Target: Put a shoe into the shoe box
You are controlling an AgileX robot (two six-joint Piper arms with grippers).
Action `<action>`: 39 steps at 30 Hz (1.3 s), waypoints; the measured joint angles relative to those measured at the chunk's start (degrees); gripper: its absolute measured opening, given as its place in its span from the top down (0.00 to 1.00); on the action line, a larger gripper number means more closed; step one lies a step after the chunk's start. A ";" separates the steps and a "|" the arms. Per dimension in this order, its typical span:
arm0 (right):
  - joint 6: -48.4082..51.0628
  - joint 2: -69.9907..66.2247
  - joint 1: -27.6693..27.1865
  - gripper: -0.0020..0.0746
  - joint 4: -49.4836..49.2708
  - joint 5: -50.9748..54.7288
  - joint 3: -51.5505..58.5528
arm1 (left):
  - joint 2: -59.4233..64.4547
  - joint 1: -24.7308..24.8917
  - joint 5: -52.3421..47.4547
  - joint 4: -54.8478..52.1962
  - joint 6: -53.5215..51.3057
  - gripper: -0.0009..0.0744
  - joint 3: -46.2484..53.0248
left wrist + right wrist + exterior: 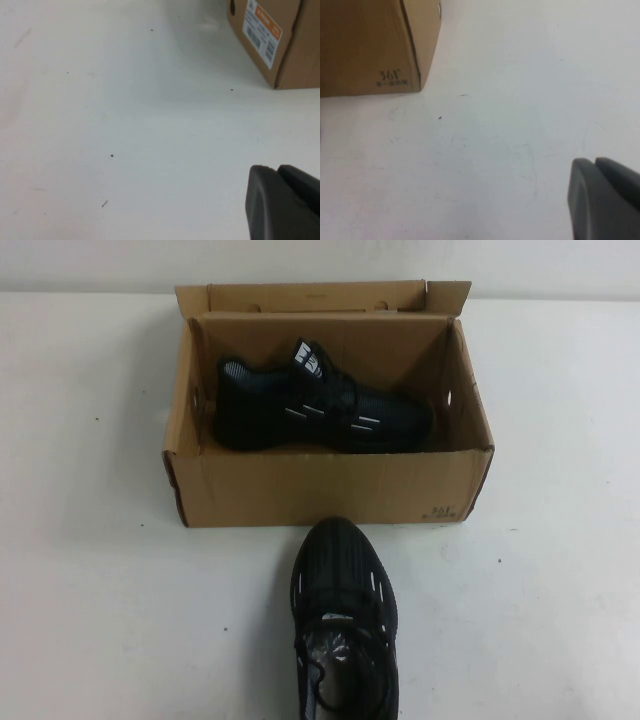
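Observation:
In the high view a brown cardboard shoe box (320, 490) stands open at the table's middle, lid flap folded back. Inside it lies a black knit shoe (320, 410) on its side, white dashes showing. A second black shoe (345, 620) sits on the table just in front of the box, toe toward it. Neither arm shows in the high view. My left gripper (275, 172) is shut, low over bare table, with a labelled corner of the shoe box (285, 40) ahead. My right gripper (592, 165) is shut and empty, with the printed corner of the shoe box (370, 50) ahead of it.
The white table (100, 590) spreads on both sides of the box, with a pale wall behind. An orange and white label (262, 30) is stuck on the box's side.

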State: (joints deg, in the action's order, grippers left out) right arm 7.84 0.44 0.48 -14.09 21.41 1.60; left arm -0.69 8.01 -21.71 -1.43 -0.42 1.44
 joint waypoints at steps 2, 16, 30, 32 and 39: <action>0.00 0.00 0.00 1.00 -0.08 0.00 0.00 | 0.00 0.00 0.12 0.00 0.00 0.99 0.00; 0.00 0.00 0.00 1.00 -0.36 -6.00 0.00 | 0.00 0.00 3.80 0.76 0.00 0.99 0.00; 0.00 0.00 0.00 1.00 -0.92 -38.91 0.00 | 0.00 0.00 45.61 3.09 8.28 0.99 0.00; 0.00 0.00 0.00 1.00 -1.05 -41.94 0.00 | 0.00 0.00 48.13 3.09 8.52 0.99 0.00; 0.00 0.00 0.00 1.00 -1.05 -46.27 0.00 | 0.00 0.00 52.10 3.13 7.97 0.99 0.00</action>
State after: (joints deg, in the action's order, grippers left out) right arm 7.84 0.44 0.48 -15.14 -24.87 1.60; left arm -0.69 8.01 30.39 1.70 7.56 1.44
